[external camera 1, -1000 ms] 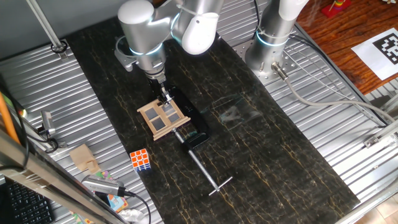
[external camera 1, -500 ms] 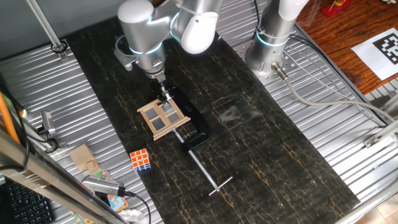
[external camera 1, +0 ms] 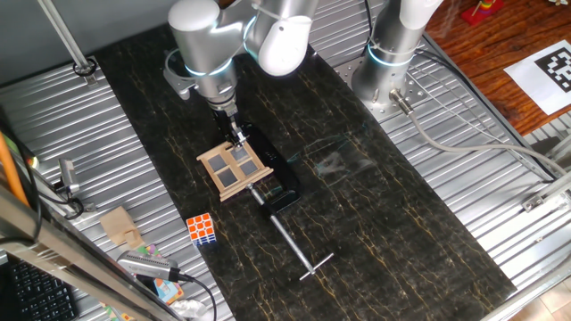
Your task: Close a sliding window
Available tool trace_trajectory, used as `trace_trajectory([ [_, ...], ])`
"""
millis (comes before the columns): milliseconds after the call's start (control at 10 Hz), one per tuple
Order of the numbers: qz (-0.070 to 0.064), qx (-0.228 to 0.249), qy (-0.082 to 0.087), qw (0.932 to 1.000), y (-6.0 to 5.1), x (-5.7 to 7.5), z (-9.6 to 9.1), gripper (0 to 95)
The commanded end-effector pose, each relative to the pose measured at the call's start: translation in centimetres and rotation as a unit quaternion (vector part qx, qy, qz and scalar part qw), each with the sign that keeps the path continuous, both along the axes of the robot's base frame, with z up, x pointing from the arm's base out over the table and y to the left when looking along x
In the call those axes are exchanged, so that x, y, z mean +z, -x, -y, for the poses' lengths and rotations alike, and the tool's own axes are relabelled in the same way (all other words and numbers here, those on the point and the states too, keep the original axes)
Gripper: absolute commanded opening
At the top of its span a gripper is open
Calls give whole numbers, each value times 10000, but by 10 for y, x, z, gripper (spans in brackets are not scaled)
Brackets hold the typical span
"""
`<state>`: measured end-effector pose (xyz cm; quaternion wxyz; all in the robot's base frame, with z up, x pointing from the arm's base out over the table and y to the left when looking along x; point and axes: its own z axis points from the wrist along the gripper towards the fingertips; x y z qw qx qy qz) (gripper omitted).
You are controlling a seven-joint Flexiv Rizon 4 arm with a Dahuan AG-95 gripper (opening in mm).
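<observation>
Fixed view, left to right: a Rubik's cube lies near the table's front left, well apart from the work. The sliding window sits mid-table against a black clamp with a long rod. The gripper is at the window's far edge; jaw opening cannot be told. Risk: fingers slipping off the frame, or an off-axis push jamming the sash or shifting the window.

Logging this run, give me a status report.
Gripper at window's far edge, jaw state unclear. Clamp sits beside window. Cube apart.
</observation>
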<state>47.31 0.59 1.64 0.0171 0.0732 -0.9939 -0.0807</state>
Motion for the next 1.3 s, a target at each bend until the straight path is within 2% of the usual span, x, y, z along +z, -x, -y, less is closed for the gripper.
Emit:
trace_trajectory([
  [100,-9,2,5,10000,1,0,2,0],
  [1300,-6,59,12,10000,2,0,7,0],
])
